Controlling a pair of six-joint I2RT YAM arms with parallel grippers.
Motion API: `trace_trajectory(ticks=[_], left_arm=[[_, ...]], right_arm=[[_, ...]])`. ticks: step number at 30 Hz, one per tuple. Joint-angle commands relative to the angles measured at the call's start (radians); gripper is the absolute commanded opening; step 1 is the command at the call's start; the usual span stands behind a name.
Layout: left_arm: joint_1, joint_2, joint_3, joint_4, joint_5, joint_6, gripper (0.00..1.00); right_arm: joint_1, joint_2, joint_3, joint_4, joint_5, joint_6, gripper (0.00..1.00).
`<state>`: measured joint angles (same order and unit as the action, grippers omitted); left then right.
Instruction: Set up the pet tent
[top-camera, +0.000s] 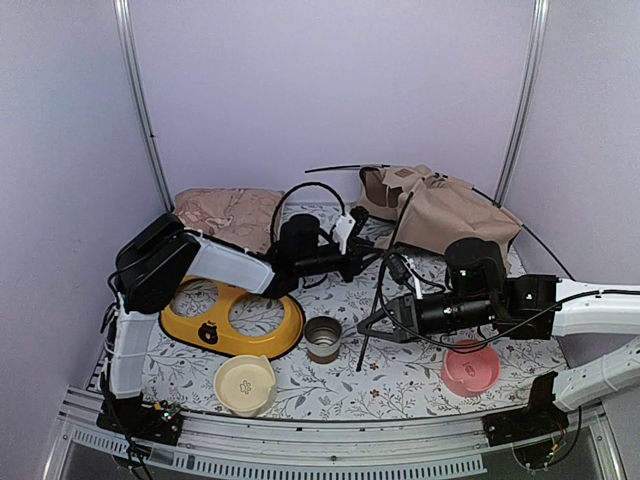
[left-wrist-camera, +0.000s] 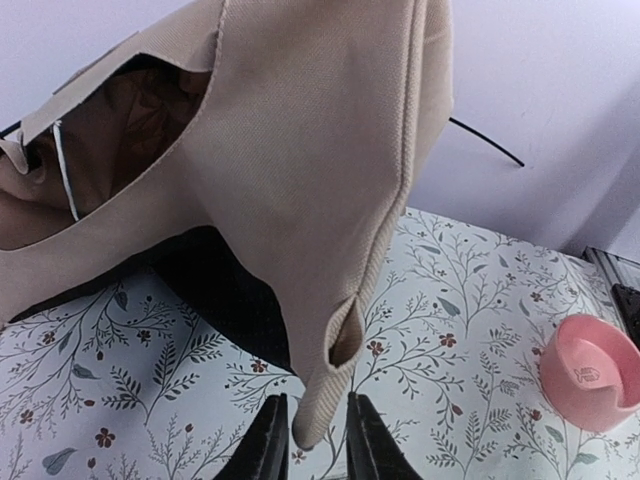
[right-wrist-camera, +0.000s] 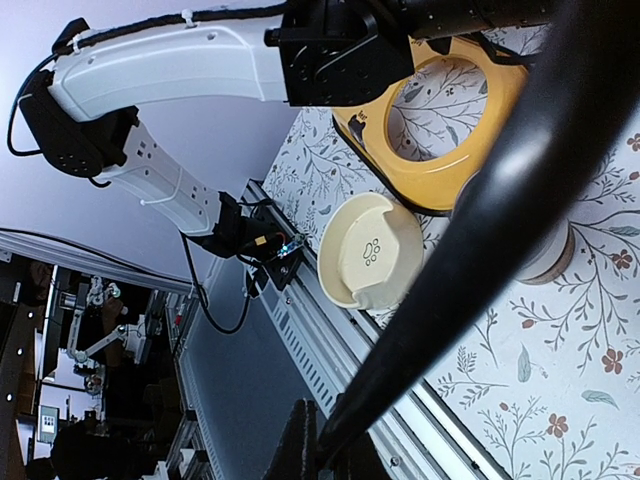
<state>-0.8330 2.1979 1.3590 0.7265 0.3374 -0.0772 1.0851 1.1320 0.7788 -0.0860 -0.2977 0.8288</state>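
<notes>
Under lavender walls (top-camera: 330, 80), the slumped pet tent (top-camera: 440, 215) lies at the upper right of a floral-print tabletop (top-camera: 400, 375). The left gripper (left-wrist-camera: 315, 405) is closing on a hanging corner of its fabric with nearly closed fingers; the right gripper (right-wrist-camera: 322, 448) clamps a black pole (right-wrist-camera: 500, 200).

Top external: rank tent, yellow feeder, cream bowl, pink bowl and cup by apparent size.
1. tent
2. yellow feeder
3. cream bowl and pink bowl, about alike, not ranked
4. cup
</notes>
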Motion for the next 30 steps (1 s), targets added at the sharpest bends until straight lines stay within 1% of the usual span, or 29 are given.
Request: trace_trajectory(ticks=[1, 7, 10, 14, 15, 16, 18, 20, 22, 25, 30], left_arm=[[0.008, 0.013, 0.029, -0.006, 0.018, 0.019, 0.19], [0.007, 0.014, 0.043, -0.01, 0.02, 0.02, 0.14], [0.005, 0.017, 0.049, -0.01, 0.03, 0.019, 0.13], [0.005, 0.023, 0.058, -0.021, 0.035, 0.02, 0.07], [0.005, 0.022, 0.057, -0.02, 0.036, 0.02, 0.02], [0.004, 0.019, 0.055, -0.02, 0.037, 0.018, 0.0], [0.003, 0.002, 0.035, -0.003, 0.039, 0.013, 0.0], [-0.004, -0.025, -0.02, 0.033, 0.036, 0.004, 0.0], [-0.021, -0.064, -0.079, 0.064, 0.001, 0.004, 0.0], [-0.059, -0.14, -0.194, 0.143, -0.094, 0.006, 0.0], [-0.145, -0.273, -0.359, 0.206, -0.284, 0.041, 0.0]], right_arm=[[-0.021, -0.025, 0.04, 0.008, 0.058, -0.045, 0.0], [-0.022, -0.026, 0.041, 0.002, 0.058, -0.046, 0.0], [-0.022, -0.029, 0.04, -0.001, 0.061, -0.046, 0.0], [-0.023, -0.035, 0.044, -0.007, 0.068, -0.049, 0.0], [-0.023, -0.035, 0.045, -0.009, 0.069, -0.049, 0.0], [-0.026, -0.035, 0.045, -0.01, 0.069, -0.049, 0.0], [-0.028, -0.034, 0.044, -0.011, 0.071, -0.051, 0.0], [-0.03, -0.029, 0.044, -0.012, 0.071, -0.047, 0.0], [-0.03, -0.017, 0.047, -0.012, 0.068, -0.043, 0.0], [-0.031, 0.007, 0.04, -0.008, 0.045, -0.025, 0.0], [-0.031, -0.008, -0.053, 0.062, 0.01, 0.067, 0.0]])
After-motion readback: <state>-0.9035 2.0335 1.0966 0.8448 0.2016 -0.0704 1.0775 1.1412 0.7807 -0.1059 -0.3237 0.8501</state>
